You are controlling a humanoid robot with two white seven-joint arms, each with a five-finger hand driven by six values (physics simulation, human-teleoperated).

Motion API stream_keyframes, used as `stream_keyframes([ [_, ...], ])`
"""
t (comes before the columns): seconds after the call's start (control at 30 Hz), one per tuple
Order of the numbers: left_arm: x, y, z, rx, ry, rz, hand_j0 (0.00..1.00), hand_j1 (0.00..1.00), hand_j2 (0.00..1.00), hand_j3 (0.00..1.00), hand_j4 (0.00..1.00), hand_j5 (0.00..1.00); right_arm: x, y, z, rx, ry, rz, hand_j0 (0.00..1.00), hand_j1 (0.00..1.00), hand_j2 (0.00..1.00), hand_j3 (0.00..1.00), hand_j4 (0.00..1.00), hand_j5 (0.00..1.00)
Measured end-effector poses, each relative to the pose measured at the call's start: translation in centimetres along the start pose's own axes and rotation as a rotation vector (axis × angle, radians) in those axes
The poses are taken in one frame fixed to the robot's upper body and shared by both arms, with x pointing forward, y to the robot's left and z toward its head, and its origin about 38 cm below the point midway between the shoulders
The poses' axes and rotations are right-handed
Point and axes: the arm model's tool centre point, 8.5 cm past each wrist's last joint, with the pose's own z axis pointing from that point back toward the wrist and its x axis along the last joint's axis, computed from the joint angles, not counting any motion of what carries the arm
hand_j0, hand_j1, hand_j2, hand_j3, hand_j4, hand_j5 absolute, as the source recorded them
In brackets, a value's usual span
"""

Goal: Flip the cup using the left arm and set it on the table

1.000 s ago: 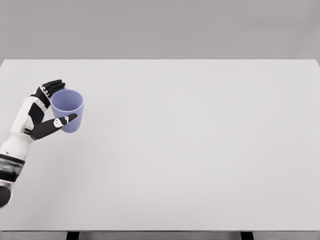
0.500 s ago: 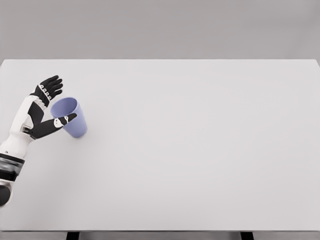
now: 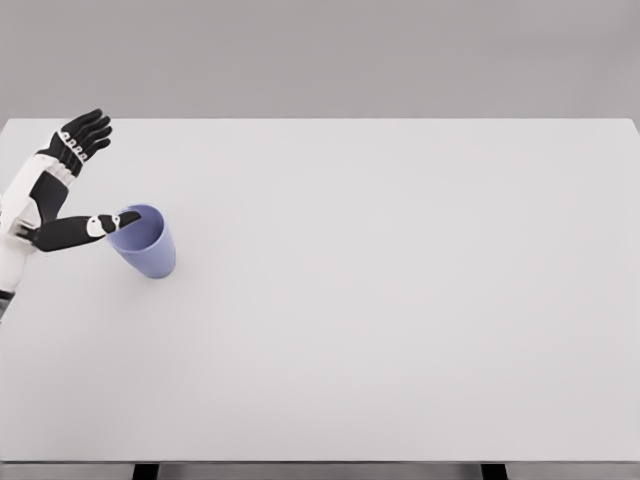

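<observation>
Blue cup [image 3: 144,242]: we see it mouth-up, tilted, near the table [image 3: 400,300] left edge.
Left hand [image 3: 55,195]: fingers spread, thumb tip at the rim, gripping nothing.

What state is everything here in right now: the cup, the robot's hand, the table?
Light blue plastic cup: mouth up, tilted left, resting on the table, not gripped.
Left hand: open, fingers spread and away from the cup, thumb tip at the cup's rim.
White rectangular table: holds only the cup.
Right hand: not in view.
</observation>
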Motion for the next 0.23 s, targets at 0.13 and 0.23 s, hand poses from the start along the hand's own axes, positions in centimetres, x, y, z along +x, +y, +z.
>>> stream_keyframes([
  [0.13,1.3,-1.0,-0.1,-0.339,-0.029,-0.061,1.00,1.00,1.00,1.00,1.00,1.00,0.0,0.0,0.0,0.000,0.000,0.000,1.00,1.00,1.00,1.00,1.00,1.00],
  [0.23,1.7,-1.7,0.1,-0.487,-0.032,-0.083,1.00,1.00,1.00,1.00,1.00,1.00,0.0,0.0,0.0,0.000,0.000,0.000,1.00,1.00,1.00,1.00,1.00,1.00],
])
